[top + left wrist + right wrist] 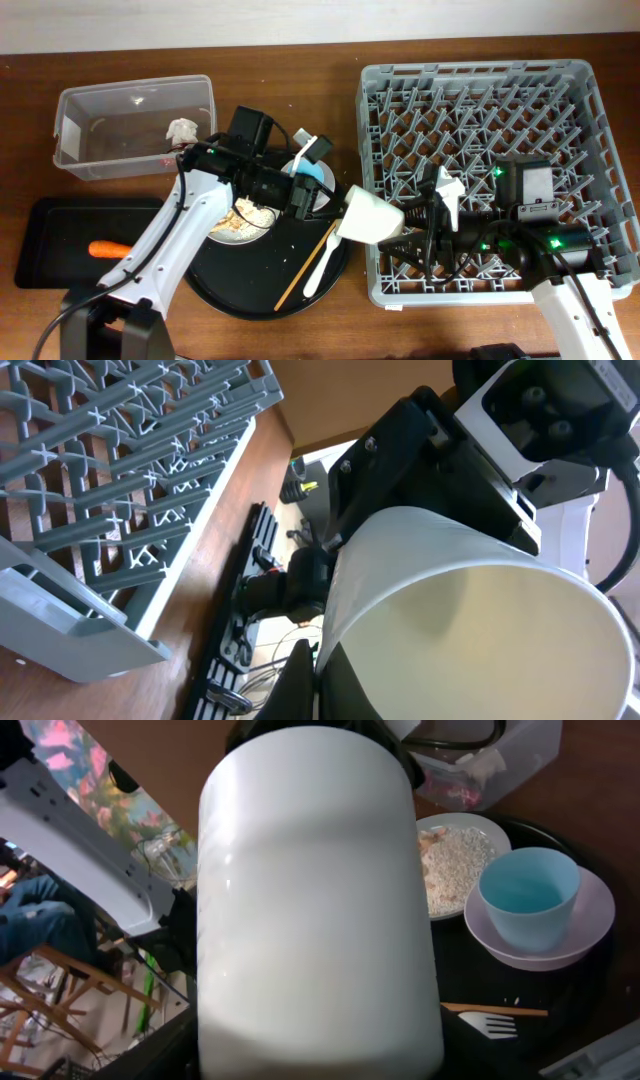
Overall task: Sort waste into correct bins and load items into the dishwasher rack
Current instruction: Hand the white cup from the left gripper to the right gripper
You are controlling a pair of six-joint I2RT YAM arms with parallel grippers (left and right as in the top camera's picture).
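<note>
There is one dishwasher rack (470, 72), one clear tub (70, 135), one shallow black tray (55, 245), one round black tray (245, 292), two cups, a small white cup (368, 217) and a light blue cup (528, 895), one plate (592, 920), one bowl (492, 828), one fork (318, 272), one chopstick (298, 278), one carrot piece (110, 249) and one paper wad (182, 129).

A brown wood grain is shown by the table (290, 85). The dishwasher rack (480, 100) is coloured grey throughout, its pegs forming a regular grid. Plain white is seen on the small white cup (370, 215) and the fork (322, 262), and pale wood on the chopstick (305, 265). The light blue cup (528, 892) is set off against a pale pink bowl. The food scraps (455, 860) are coloured beige. Black is shared by the 2 trays, the shallow tray (55, 235) and the round tray (240, 290). The carrot piece (110, 249) is coloured orange. The paper wad (183, 129) is white, flecked with red.
</note>
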